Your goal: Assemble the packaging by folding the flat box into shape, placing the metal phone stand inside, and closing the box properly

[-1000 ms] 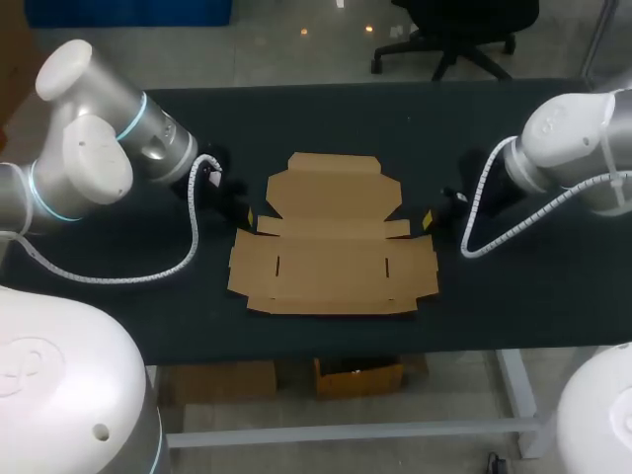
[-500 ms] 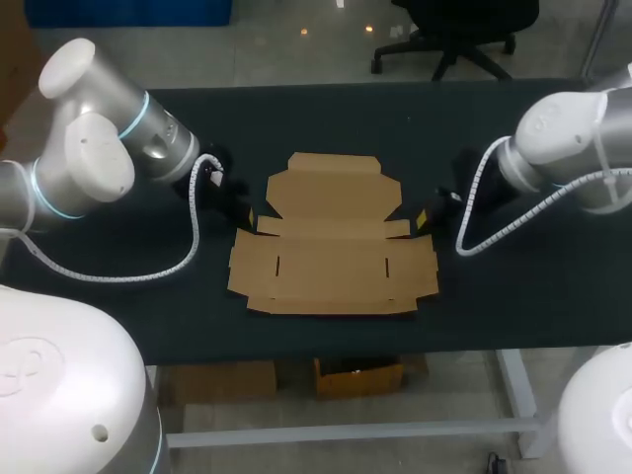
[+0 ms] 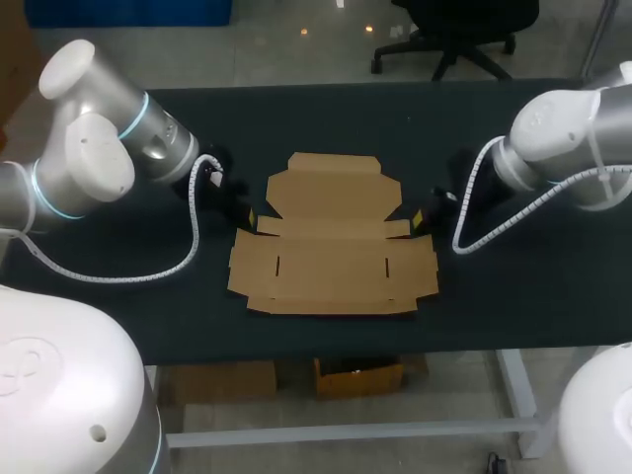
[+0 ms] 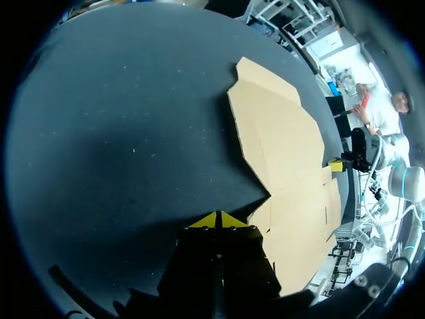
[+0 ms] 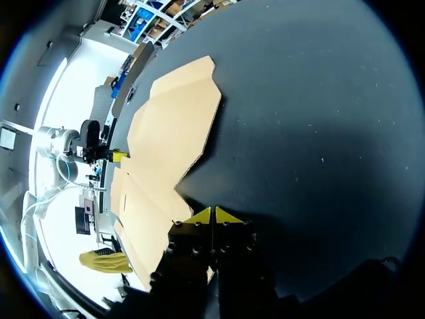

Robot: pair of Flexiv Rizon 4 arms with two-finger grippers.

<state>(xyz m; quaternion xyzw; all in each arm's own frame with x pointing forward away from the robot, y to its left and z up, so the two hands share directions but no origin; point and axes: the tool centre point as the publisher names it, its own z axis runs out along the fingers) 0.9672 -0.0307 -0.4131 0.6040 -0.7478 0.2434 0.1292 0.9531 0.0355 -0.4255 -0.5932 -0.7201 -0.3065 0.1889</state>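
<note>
Cardboard box (image 3: pixel 336 252): lay unfolded and flat on the middle of the table, plain brown. Its wide panel with two short slots lay toward the near edge, and the narrower lid panel with its tuck flap lay toward the far edge.
Table (image 3: pixel 513 296): had a dark matte top, with the box lying between the two arms.
Left arm (image 3: pixel 89 158): white, stood at the left side, its cabled wrist pointing at the box's left edge.
Left gripper (image 3: pixel 250 215): sat low over the table, just beside the notch where the lid panel met the wide panel. Its yellow tips were pressed together with nothing between them. Whether they touched the card could not be told.
Right arm (image 3: pixel 563 148): white, stood at the right side, its wrist pointing at the box's right edge.
Right gripper (image 3: pixel 419 217): sat low, just beside the matching notch on the right. Its yellow tips were closed tip to tip, gripping nothing, and contact with the card was unclear.
Left wrist view: showed the card spreading ahead of and beside its gripper (image 4: pixel 217 219), with the other arm's yellow tip at the box's far side.
Right wrist view: showed the same, mirrored, from its gripper (image 5: pixel 212 215).
</note>
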